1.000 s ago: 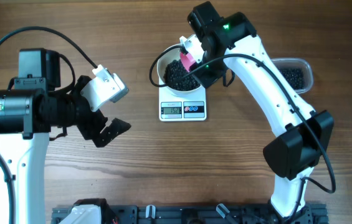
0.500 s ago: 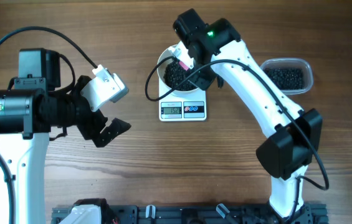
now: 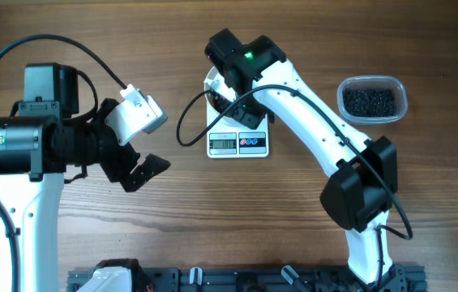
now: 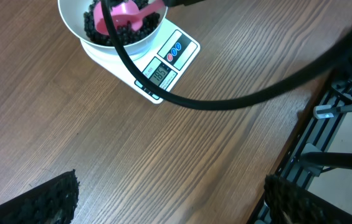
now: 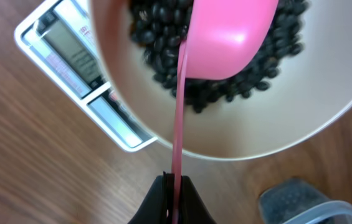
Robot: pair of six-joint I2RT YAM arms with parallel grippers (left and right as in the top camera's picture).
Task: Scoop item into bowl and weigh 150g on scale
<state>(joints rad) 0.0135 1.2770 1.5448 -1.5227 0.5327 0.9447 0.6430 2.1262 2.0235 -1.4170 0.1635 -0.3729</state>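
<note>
Lying loose in the bowl [image 5: 256,137] on the scale [image 3: 238,143], the beans [image 5: 163,68] look light, hard and prone to roll. They are best carried in the pink scoop [image 5: 232,37], whose thin handle [image 5: 179,112] the right fingers [image 5: 154,202] pinch tight. The left fingers [image 4: 51,199] gape empty above the counter [image 3: 212,219].

Overhead: bowl [image 3: 211,83] mostly hidden under right arm [image 3: 310,122]; scale [image 3: 238,144] digits too small to read.

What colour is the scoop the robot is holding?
The scoop is pink, clearest in the right wrist view.
</note>
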